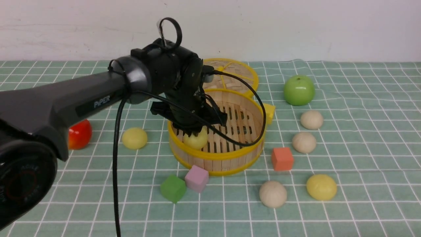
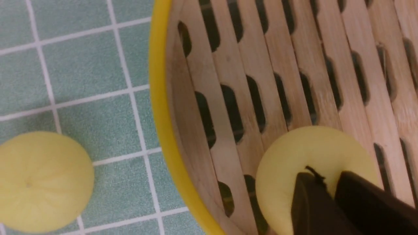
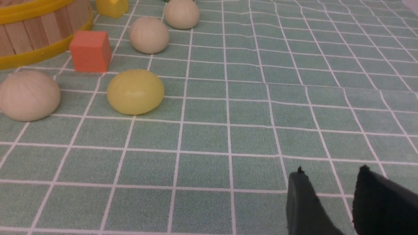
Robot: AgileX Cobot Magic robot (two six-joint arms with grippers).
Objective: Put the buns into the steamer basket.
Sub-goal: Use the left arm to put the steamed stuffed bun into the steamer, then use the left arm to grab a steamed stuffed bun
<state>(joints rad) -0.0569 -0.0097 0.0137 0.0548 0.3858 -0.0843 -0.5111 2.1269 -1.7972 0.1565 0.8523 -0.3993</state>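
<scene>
– While the left pincer (image 2: 326,182) hangs low inside the steamer basket (image 1: 217,157), close to its wall on the robot's left, a pale yellow bun (image 2: 310,153) lies right under the tips, apparently on the slats. Looks like a set-down spot. Gripped or released?
– Cannot tell. The tips stand close together over the dome and the contact is hidden. Right pincer (image 3: 331,173): jaws apart, nothing between them, low over the bench (image 1: 361,164).
– Buns outside the basket?
– Five. A second yellow bun (image 1: 134,138) sits near the wall on the left. To the right are a far cream bun (image 1: 311,119), a middle cream bun (image 1: 304,142), a near cream bun (image 1: 273,194) and a third yellow bun (image 1: 321,187), spaced apart on the idle arm's side.
– Surfaces?
– Buns: smooth, matte, faint ribs running from the crown, probably soft. Basket: bamboo slats with slotted gaps, staved wall, yellow rims. Bench cloth: green check, slightly rumpled. An orange cube (image 1: 282,158) near the rim might crowd an approach.
</scene>
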